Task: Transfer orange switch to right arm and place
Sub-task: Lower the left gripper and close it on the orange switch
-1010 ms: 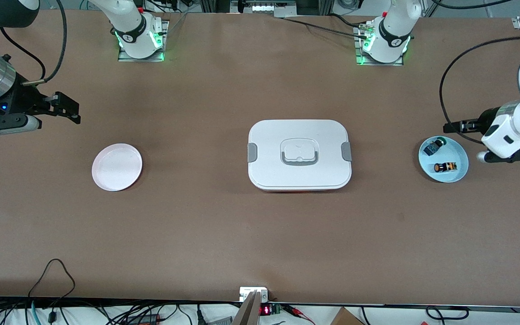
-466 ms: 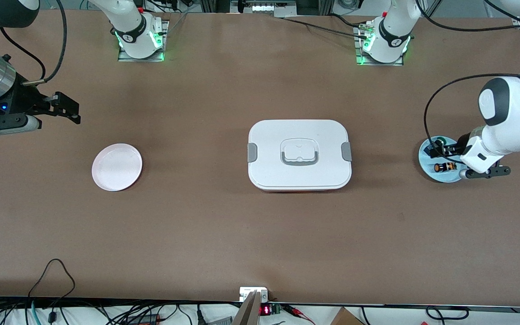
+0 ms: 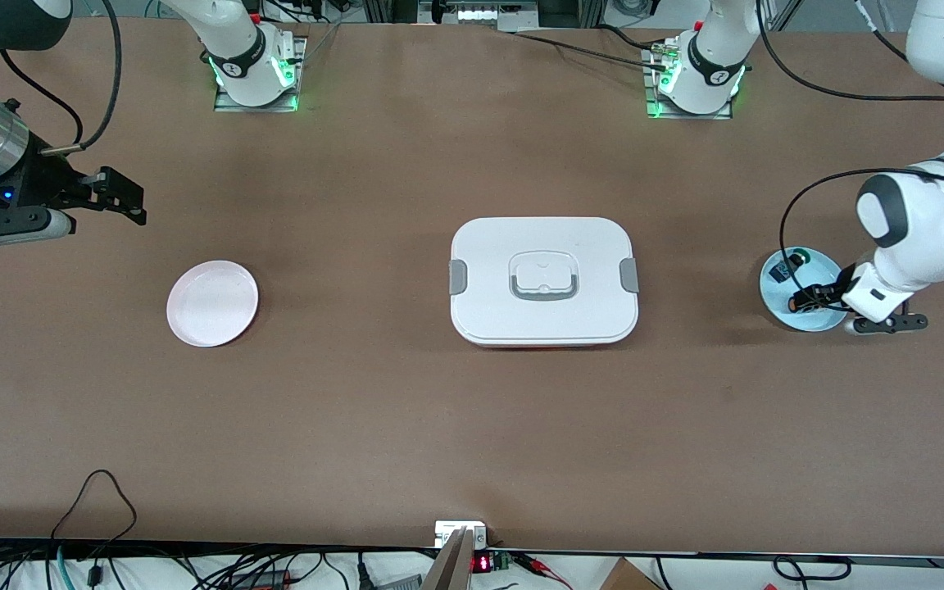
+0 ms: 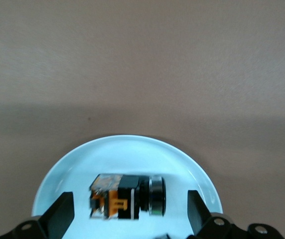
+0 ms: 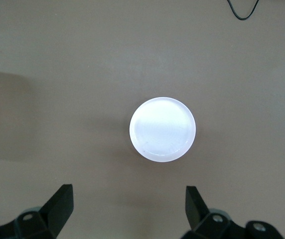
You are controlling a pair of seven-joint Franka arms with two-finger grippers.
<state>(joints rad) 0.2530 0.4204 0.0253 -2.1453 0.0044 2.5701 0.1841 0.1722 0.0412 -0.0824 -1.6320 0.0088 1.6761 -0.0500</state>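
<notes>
Right gripper [image 3: 115, 203] hangs in the air at the right arm's end of the table, waiting, jaws spread with nothing between them; its wrist view shows both fingers [image 5: 58, 206] wide apart, with the pink plate [image 5: 162, 128] on the table in view between them. Pink plate [image 3: 212, 302] sits nearer the front camera than that gripper, well apart from the white lidded box [image 3: 543, 280] at table centre.

Toward the left arm's end: light blue plate [image 3: 777, 287]. Orange switch [image 3: 795, 303] lies on its side in it, on the part nearer the camera; the blue-black part with green cap [image 3: 791, 264] sits on the same plate, farther from the camera.

Left gripper [image 3: 810, 298] is coming down above the blue plate, jaws open over the orange switch [image 4: 127, 196], not yet around it, not touching it.
</notes>
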